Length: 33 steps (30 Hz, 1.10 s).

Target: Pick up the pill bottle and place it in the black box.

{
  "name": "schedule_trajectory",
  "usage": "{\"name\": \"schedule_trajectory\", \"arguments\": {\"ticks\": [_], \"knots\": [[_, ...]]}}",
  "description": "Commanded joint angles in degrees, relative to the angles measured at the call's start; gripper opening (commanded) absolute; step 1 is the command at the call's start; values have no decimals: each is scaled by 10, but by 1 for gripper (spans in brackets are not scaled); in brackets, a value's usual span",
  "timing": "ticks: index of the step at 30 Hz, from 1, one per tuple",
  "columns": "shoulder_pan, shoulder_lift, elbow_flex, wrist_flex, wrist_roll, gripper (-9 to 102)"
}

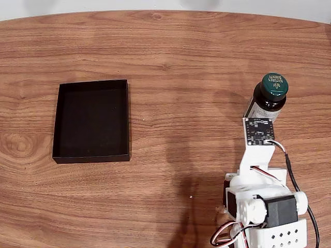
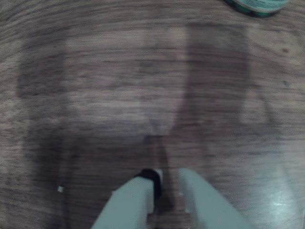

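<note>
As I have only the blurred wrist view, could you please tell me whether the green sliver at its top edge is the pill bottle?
Observer: Yes. In the fixed view the pill bottle stands upright on the table, just beyond the tip of the arm.
Operator: Thank you. Where is the black box?
Observer: In the fixed view the black box lies flat, well to the left of the bottle and apart from it.
</note>
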Motion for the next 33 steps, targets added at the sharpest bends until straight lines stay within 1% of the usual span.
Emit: {"name": "schedule_trajectory", "arguments": {"ticks": [1,4,7,15,19,26,33], "knots": [[11,-4,-11,66,1,5],[19,-4,-11,30,-18,6],[24,-11,-11,-11,-33,10],[26,-62,-11,-134,2,13],[31,-97,-11,-208,7,16],[59,-168,-11,-371,4,22],[80,-197,-11,-472,-9,25]]}}
